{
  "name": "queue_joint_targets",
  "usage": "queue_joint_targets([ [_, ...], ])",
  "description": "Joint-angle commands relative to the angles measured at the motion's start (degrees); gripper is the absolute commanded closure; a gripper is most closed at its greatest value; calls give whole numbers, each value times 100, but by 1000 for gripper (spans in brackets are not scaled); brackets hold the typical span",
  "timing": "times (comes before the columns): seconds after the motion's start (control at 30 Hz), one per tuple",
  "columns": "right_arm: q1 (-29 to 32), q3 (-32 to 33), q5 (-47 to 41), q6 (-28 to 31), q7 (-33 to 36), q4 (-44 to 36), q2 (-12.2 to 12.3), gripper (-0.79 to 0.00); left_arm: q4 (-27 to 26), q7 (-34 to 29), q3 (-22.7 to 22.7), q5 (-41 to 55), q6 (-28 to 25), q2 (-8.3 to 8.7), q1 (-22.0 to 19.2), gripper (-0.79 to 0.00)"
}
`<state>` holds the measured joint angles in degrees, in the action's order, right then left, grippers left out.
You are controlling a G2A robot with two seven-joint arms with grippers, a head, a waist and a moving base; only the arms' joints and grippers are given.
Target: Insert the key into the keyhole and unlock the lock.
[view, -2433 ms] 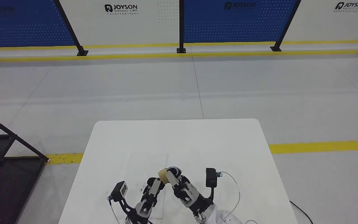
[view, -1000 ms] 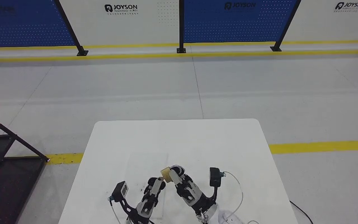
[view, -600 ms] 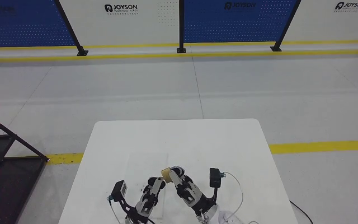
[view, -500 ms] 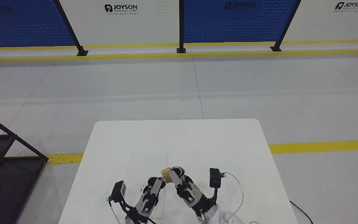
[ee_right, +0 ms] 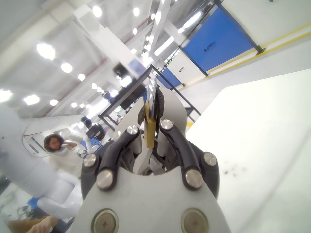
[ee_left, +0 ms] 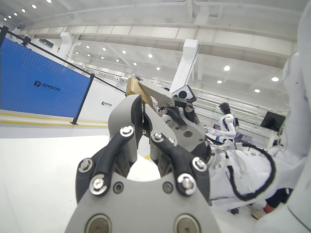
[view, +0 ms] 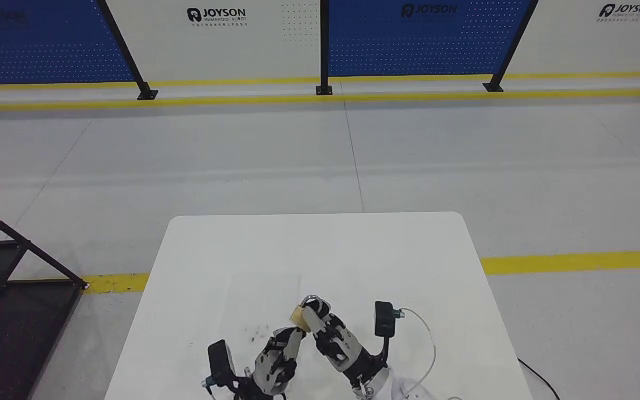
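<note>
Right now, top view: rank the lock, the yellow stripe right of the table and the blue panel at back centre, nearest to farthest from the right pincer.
1. lock: clamped in the right pincer itself, over the near part of the table.
2. yellow stripe: off the table's right edge, lower down.
3. blue panel: far back, centre.

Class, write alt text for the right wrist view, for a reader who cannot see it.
The right gripper clamps a brass padlock between its jaws, silver shackle pointing away from the wrist. A white table lies beyond.
</note>
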<state>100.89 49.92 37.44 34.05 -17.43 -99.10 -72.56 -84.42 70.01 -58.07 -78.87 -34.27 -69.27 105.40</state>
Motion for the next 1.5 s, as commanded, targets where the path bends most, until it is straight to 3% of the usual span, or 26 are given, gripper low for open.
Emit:
queue_joint_targets([
  [0.0,2,7,-11,2,-3,-3,2,0,125,330,111,-254,329,50,-79,0],
  [0.3,20,31,-2,36,-3,-27,12,0,652,1077,560,-499,1076,192,-475,0],
  [0.87,53,28,45,32,-1,-49,24,0,921,1363,1137,-113,1363,305,-873,0],
  [1.0,50,15,59,27,-2,-46,23,0,990,1426,1218,-149,1426,314,-968,0],
  [1.47,51,-5,86,26,-15,-56,26,0,1234,1796,1148,-509,2365,260,-1131,0],
])
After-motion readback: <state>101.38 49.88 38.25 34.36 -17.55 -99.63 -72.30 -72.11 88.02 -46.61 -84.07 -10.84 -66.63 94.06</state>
